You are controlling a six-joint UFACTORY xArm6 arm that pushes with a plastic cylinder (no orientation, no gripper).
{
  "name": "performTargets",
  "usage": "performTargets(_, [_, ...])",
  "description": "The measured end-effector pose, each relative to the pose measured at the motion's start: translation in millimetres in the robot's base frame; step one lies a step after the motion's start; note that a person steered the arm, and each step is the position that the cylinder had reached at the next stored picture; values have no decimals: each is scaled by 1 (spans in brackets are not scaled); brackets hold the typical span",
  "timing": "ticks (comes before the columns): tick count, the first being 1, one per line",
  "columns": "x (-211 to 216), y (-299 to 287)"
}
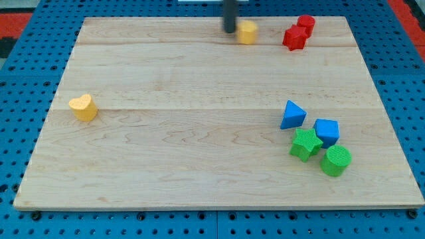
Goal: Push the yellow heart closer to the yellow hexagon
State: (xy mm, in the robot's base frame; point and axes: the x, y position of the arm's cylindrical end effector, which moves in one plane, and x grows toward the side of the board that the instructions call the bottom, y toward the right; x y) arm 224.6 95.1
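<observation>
board (199,133): pale wood, set on a blue pegboard. my tip (230,29): dark rod, far edge of the board, just left of the hexagon, touching it or nearly so; i cannot tell which. no jaws on this rod, so nothing to open or close and nothing is held. hexagon (248,32): yellow, far edge, a little right of centre. heart (84,107): yellow, left side, mid-depth, well apart from the hexagon and from my tip. red blocks (297,32): two, touching, far right; shapes unclear. blue triangle (292,115) and blue cube (327,131): near right. green star (305,144) and green cylinder (336,160): near right, just below the blue pair. step in hand, as judged: approach not yet begun; the heart looks untouched and my tip stands by the wrong block. next move calls for: push the hexagon right, toward the red blocks, then travel to the heart's left near side, then push right and far along the open wood between the two.
</observation>
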Motion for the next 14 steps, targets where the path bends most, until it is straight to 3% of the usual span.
performTargets(1, [20, -30])
performTargets(2, [84, -169])
performTargets(3, [217, -270])
performTargets(4, [304, -378])
performTargets(5, [255, -370])
performTargets(6, [213, -249])
performTargets(7, [180, -245])
performTargets(8, [233, -276])
performTargets(9, [163, -291])
performTargets(11, [117, -100])
performTargets(12, [102, -175])
performTargets(13, [151, -191])
performTargets(14, [140, -275])
